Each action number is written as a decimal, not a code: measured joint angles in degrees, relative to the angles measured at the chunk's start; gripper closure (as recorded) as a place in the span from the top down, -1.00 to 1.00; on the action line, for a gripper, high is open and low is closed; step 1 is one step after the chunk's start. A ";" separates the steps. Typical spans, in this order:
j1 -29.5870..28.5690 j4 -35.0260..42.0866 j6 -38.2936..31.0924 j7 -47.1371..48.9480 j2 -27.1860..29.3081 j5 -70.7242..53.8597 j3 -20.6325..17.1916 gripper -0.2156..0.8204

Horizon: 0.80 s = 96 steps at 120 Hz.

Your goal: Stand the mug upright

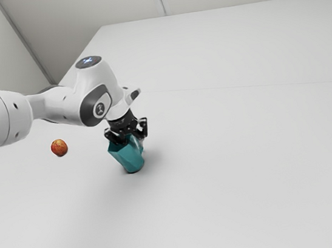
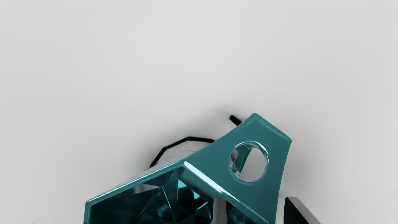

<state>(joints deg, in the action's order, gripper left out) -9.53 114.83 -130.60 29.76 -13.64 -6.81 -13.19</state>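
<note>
The tabletop (image 1: 233, 170) carries everything. Over it the arm (image 1: 65, 103) comes from the exterior view's left and bends down to the mug (image 1: 128, 156), which leans w/ its mouth toward that left, its foot low, at or close to the tabletop. So it is not yet upright, I judge.

The pincer (image 2: 255, 211) is apart: one finger (image 2: 219, 211) is inside the mouth, the other (image 2: 304, 210) is outside, beyond the handle (image 2: 275, 155) — a pale strip separates them. Prob. this placing is chosen b/c rim and handle can then be guided together; the lean must come out gently, or the foot may slide.

Inside the mug I see dark facets and that finger — no other content in the visible part. The small reddish fruit (image 1: 59, 148) lies well apart.
</note>
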 joint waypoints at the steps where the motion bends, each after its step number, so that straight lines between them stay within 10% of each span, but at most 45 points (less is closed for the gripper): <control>1: 0.01 0.00 0.00 0.09 0.03 -0.05 -0.05 -0.31; 35: 1.02 -0.39 1.77 2.30 4.08 -2.02 -0.37 0.35; 96: 3.87 -13.12 17.63 -7.11 8.85 -2.71 -0.07 0.56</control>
<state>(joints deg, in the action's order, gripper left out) -5.66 101.71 -112.97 22.65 -4.78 -9.52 -13.26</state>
